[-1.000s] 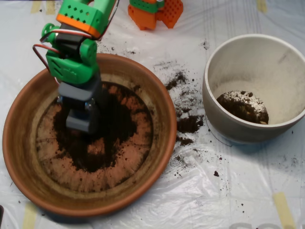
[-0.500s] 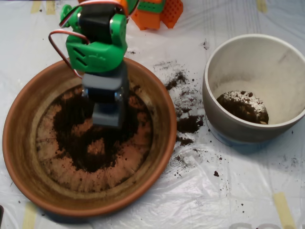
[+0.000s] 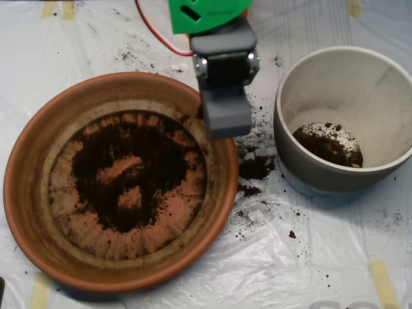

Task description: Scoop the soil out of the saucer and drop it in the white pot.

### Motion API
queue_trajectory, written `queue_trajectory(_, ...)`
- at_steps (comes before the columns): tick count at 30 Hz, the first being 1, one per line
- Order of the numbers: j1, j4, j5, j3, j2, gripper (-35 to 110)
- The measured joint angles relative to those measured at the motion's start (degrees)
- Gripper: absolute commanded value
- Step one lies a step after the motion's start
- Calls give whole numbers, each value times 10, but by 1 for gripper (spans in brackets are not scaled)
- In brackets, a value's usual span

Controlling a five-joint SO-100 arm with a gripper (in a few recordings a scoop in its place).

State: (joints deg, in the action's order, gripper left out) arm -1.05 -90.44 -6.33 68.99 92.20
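The terracotta saucer (image 3: 38, 212) lies at the left, with dark soil (image 3: 154, 161) spread across its floor and a bare groove (image 3: 119, 168) through the middle. My grey scoop (image 3: 226, 119) hangs raised over the saucer's right rim, between saucer and white pot (image 3: 293, 164). Its two shells sit together as one compact block, shut. The pot stands at the right with a clump of soil (image 3: 328, 143) at its bottom.
Spilled soil crumbs (image 3: 255, 166) lie on the crinkled plastic sheet between saucer and pot. The green arm body (image 3: 206, 13) reaches in from the top edge, trailing a red wire (image 3: 158, 35). Tape strips (image 3: 384, 283) mark the sheet's corners.
The scoop has lifted out of the soil near the saucer's middle and swung right and upward to the saucer's right rim. A fresh bare groove shows where it dug.
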Motion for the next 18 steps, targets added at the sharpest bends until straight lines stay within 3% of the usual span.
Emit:
queue_trajectory(15, -212, -64, -4, -150, -24, 0)
queue_trajectory(18, -236, -66, -4, -163, -49, 19)
